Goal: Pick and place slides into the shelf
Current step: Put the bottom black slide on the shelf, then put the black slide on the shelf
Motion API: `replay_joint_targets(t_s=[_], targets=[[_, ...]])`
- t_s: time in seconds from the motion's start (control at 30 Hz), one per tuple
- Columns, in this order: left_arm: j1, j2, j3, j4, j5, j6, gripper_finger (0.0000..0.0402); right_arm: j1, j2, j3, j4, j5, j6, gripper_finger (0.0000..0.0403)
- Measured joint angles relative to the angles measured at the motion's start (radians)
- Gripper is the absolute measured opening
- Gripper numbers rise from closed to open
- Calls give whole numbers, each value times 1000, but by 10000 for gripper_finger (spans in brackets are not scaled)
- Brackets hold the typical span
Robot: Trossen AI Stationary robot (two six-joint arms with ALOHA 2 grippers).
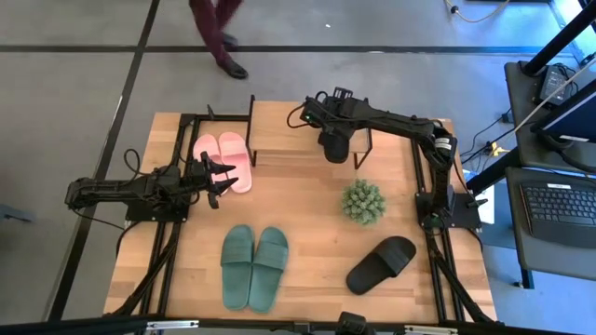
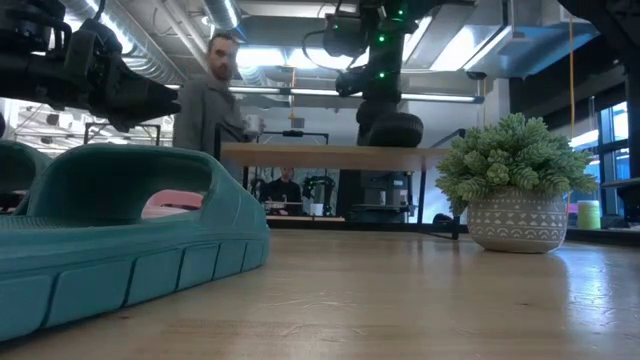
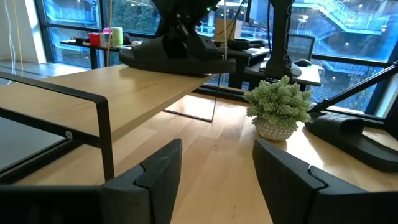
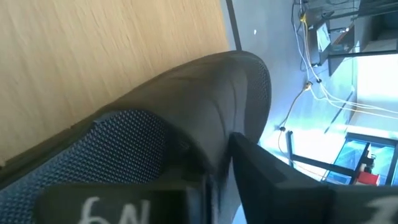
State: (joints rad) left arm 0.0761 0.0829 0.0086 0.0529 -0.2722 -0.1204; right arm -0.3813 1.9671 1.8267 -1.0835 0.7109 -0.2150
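One black slide (image 1: 333,147) is over the right end of the shelf's plank top (image 1: 279,130), and my right gripper (image 4: 211,180) is shut on it. In the left wrist view this slide (image 3: 177,56) lies level on or just above the plank (image 3: 124,93). The other black slide (image 1: 382,263) lies sole down on the table at the near right. The dark green pair (image 1: 253,265) lies near the front centre. The pink pair (image 1: 225,158) lies left of the shelf. My left gripper (image 1: 222,177) is open and empty beside the pink pair. My right gripper holds the black slide by its strap (image 4: 217,106), coming from above. One finger (image 4: 273,180) lies on the strap's outer side; the other is hidden by the gripper body. The slide is level over the plank (image 4: 93,50); I cannot tell whether its sole touches.
A spiky green plant in a white pot (image 1: 363,200) stands right of centre, between the shelf and the loose black slide. A person (image 1: 219,37) walks beyond the table's far edge. Bare tabletop shows at the centre, in front of the shelf.
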Motion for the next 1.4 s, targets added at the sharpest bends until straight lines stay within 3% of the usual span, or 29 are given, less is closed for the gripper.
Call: replay_joint_targets(t_s=[0.3,0.8,1.13,1.4], targets=[[0,0,0,0,0,0,191,0,0,0,2,-1,-2,103],[0,0,0,0,0,0,191,0,1,8,-20,1,-3,199],[0,0,0,0,0,0,191,0,1,79,-83,0,27,210],[0,0,0,0,0,0,191,1,1,86,-127,-87,54,210]])
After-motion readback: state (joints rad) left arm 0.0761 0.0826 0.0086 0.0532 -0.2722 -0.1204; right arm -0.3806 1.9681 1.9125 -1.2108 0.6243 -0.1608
